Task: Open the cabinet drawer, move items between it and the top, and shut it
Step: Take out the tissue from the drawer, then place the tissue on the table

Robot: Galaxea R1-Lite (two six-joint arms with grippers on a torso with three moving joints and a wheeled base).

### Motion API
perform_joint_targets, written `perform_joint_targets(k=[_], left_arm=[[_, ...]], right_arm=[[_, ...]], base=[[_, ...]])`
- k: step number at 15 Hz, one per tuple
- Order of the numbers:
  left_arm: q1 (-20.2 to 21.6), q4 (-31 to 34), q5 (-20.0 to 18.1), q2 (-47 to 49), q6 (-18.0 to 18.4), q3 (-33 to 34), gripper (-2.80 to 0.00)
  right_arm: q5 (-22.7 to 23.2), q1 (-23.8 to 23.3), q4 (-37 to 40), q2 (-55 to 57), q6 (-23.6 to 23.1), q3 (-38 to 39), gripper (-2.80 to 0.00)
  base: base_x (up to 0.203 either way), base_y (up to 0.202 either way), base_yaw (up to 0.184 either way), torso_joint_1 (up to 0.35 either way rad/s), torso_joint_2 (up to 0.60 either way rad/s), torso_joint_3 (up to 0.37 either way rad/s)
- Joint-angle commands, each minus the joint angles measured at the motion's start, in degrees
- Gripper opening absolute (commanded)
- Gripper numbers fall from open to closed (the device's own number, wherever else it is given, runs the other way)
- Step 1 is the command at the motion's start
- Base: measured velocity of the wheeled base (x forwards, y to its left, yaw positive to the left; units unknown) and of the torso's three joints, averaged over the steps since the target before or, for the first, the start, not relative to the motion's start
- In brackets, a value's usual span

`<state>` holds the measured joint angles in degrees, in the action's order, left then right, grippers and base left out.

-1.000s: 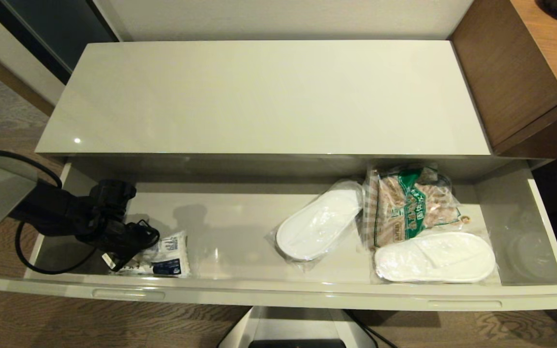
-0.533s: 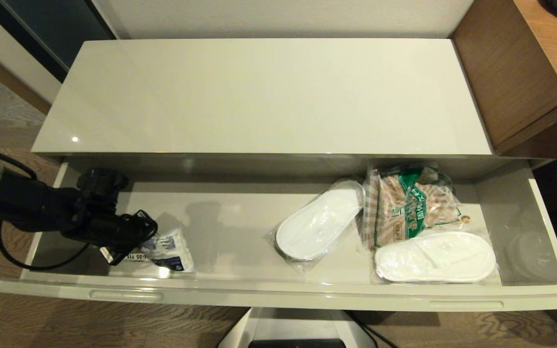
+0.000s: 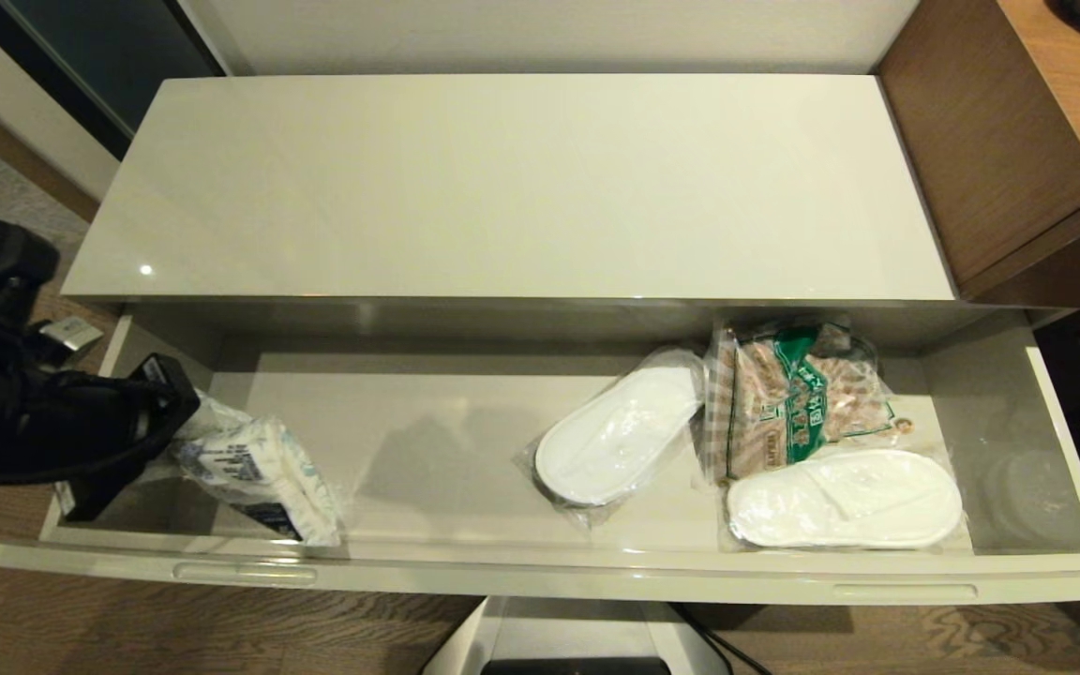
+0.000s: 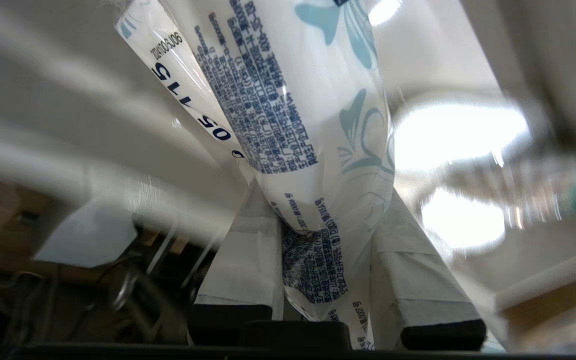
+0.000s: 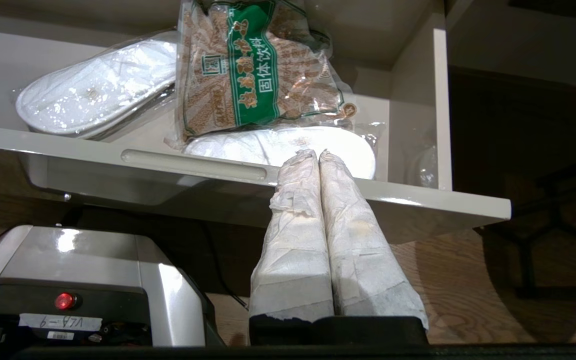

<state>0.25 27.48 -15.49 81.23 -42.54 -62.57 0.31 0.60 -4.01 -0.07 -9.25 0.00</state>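
Wood-grain flooring frames a low cabinet whose glossy cream top [image 3: 512, 187] lies bare under the head camera, and below it the cabinet drawer [image 3: 540, 574] stands pulled wide open. Over at the drawer's left end, the left gripper [image 3: 186, 417] reaches in from the side, its fingers [image 4: 248, 260] clamped on one end of the small white packet [image 3: 259, 478]. Blue-grey print and a dark label show on the wrapper, and the packet hangs tilted away from the gripper toward the drawer's front wall; whether its far end touches the drawer floor cannot be told. From the left wrist camera the packet [image 4: 313, 125] fills the view, pinched between the two wrapped fingers. Well to the right of that gripper, past a bare stretch of drawer floor, a wrapped white slipper [image 3: 617, 433] lies at an angle. Just beside it sits the large clear bag [image 3: 788, 398] with green print and brown contents, its near edge overlapping a second wrapped slipper [image 3: 842, 499] by the front wall. Down in front of the drawer's right end, the right gripper [image 5: 318, 156] hangs with its wrapped fingers pressed together on nothing, tips level with the drawer's front edge, the bag [image 5: 258, 70] straight ahead of them. Brown wooden furniture [image 3: 1018, 141] stands at the far right.
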Motion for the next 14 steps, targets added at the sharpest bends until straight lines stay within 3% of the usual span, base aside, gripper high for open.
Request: perform_joint_targets(k=[1, 3, 7, 11, 14], left_arm=[[-2.00, 4.36, -0.61, -11.27, 0.43, -0.15, -2.80], [-4.74, 7.15, -0.85, -14.69, 1.11, -0.62, -2.80], [-4.73, 7.27, -0.48, -11.70, 2.43, -6.85, -2.80], [-4.98, 8.03, 1.09, -0.47, 5.88, -22.42, -2.80], [-5.49, 7.34, 3.83, 13.54, 8.83, -38.60, -2.80]], right_arm=[[0.04, 0.02, -0.03, -0.63, -0.06, 0.09, -2.80], [0.04, 0.02, -0.03, -0.63, -0.06, 0.09, -2.80], [0.04, 0.02, -0.03, -0.63, -0.06, 0.09, -2.80], [0.04, 0.02, 0.06, -0.63, -0.06, 0.09, -2.80], [0.04, 0.02, -0.03, -0.63, -0.06, 0.09, -2.80]], base=[[0.000, 0.000, 0.000, 0.000, 0.00, 0.000], [0.000, 0.000, 0.000, 0.000, 0.00, 0.000], [0.000, 0.000, 0.000, 0.000, 0.00, 0.000], [0.000, 0.000, 0.000, 0.000, 0.00, 0.000], [0.000, 0.000, 0.000, 0.000, 0.00, 0.000]])
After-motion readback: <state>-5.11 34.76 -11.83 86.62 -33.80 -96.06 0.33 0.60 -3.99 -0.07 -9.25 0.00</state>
